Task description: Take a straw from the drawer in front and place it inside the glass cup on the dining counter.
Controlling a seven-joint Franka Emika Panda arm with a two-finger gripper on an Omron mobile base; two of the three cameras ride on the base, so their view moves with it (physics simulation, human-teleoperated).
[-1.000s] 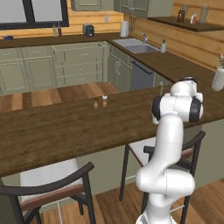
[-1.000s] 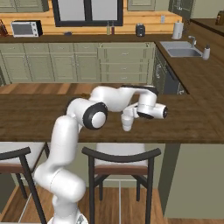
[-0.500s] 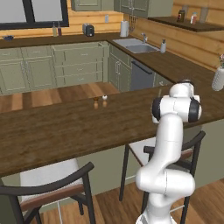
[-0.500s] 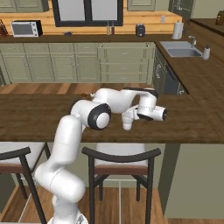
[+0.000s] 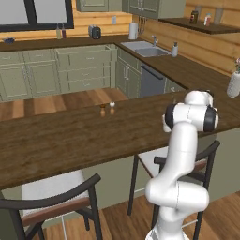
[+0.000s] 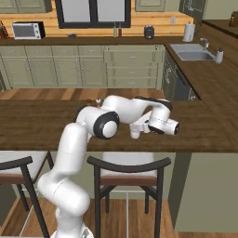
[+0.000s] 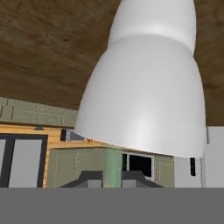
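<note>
Two chairs (image 6: 128, 165) nearest, tucked under the near edge of the counter (image 6: 204, 130). Just past them, arm folded low over the dark wood, gripper (image 7: 112, 178) close above the slab toward its right half. Between the dark finger tips, a pale green strip standing upright; possibly the straw seen close up, possibly something behind. Cannot tell whether the jaws are apart, together or clamped on it. Small pale shape (image 6: 135, 132) touching the counter right at the hand in the right base view: cup or part of the hand, too small to say. Farther left on the slab, two little shakers (image 5: 107, 108) side by side.

Beyond the floor gap, far cabinet run with the wide drawer (image 6: 134, 56) apparently pulled out, under the worktop; sink (image 6: 191, 55) to its right.

Judged late in the task: drawer visit likely done, hand over the counter. Left to do: straw seen inside the cup, jaws off it.
</note>
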